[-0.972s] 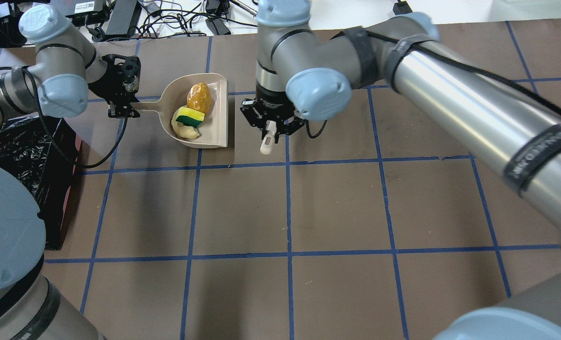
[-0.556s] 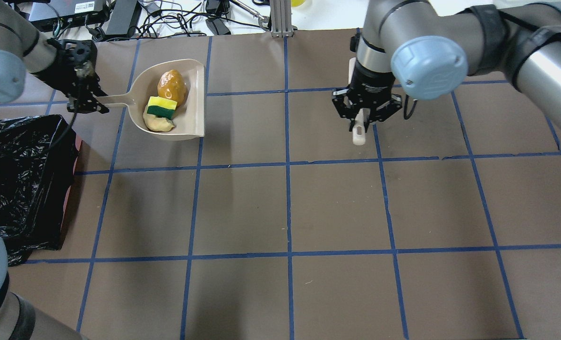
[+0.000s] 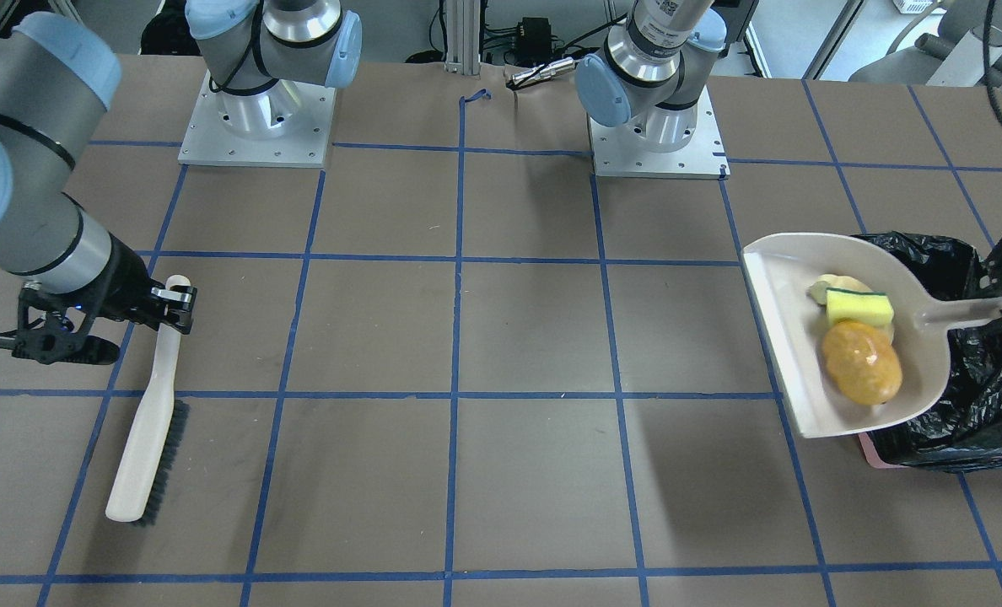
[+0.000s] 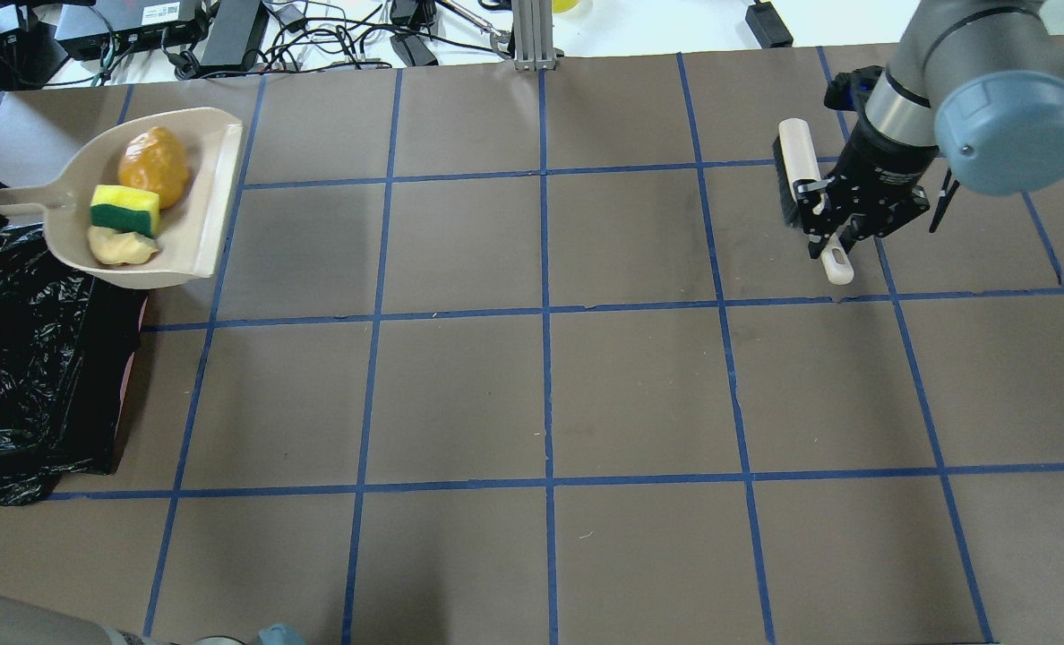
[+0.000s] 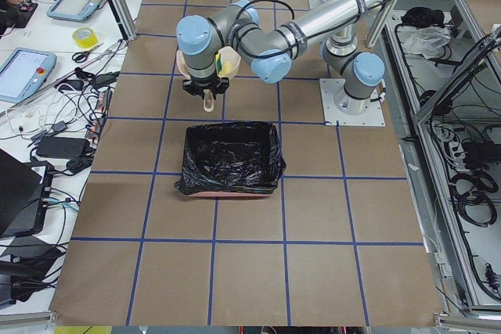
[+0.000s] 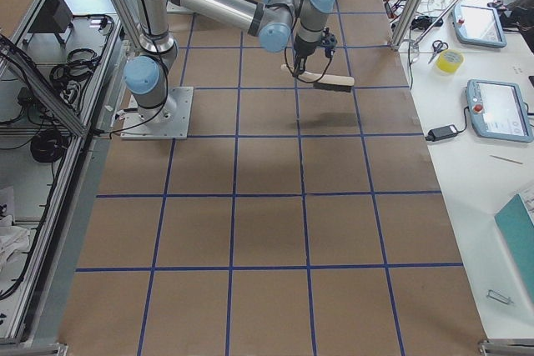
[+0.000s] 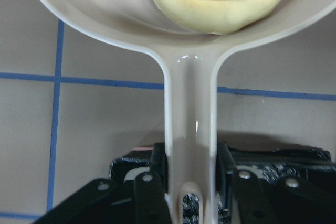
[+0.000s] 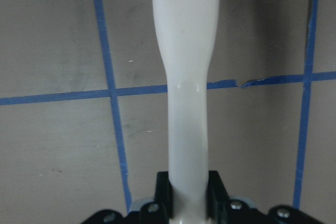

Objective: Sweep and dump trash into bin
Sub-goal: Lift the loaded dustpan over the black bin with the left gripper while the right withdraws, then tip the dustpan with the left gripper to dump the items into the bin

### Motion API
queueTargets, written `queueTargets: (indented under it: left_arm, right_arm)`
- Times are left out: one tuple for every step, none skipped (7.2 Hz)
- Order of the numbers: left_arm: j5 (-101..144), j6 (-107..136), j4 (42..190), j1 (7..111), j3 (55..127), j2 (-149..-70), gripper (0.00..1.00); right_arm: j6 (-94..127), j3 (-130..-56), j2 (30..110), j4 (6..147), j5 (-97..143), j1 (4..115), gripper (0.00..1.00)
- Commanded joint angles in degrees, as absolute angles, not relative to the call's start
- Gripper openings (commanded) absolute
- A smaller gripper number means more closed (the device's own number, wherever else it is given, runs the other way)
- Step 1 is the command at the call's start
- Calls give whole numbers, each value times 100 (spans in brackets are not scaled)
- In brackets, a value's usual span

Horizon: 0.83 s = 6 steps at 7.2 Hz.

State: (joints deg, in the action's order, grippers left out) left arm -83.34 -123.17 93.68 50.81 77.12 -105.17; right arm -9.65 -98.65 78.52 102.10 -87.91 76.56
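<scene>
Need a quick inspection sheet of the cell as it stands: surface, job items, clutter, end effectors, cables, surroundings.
Surface: brown table with blue tape grid, no spills seen.
Job's things: potato-like lump, sponge and cream ring piece all sit in the dustpan, held up near the bin; brush is at the opposite side.
Clutter: nothing seen.
End effectors: left end effector shut on the dustpan handle; right end effector shut on the brush handle.
Cables: tangle of cables and power bricks past the table's far edge.
Surroundings: teach pendant and tape roll on a side bench.
</scene>
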Motion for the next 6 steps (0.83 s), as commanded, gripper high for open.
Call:
queueTargets:
  left_arm:
    - [-9005, -13083, 9431, 4057, 7376, -10537, 0]
    - [-9122, -13383, 9231, 3704, 7122, -10660, 0]
    - [-9515, -13508, 8846, 3613, 7041, -10705, 0]
    - [-9988, -13457, 8450, 3630, 7066, -10644, 0]
    - [-10715, -13282, 8351, 3795, 7145, -10539, 0]
    - [-11349, -13202, 8045, 4058, 7206, -10538, 0]
  right_arm:
    - [-1738, -10299, 7805, 10991, -9007, 7112, 0]
    - [-1775, -10370, 7770, 11178, -9235, 7093, 0]
    - [-1784, -10371, 7613, 11232, -9237, 7058, 0]
    - [-1923, -10371, 7420, 11546, -9246, 6971, 0]
    - [-2108, -10362, 7305, 11662, -9237, 6874, 0]
    - [-2118, -10354, 7269, 11663, -9229, 6856, 0]
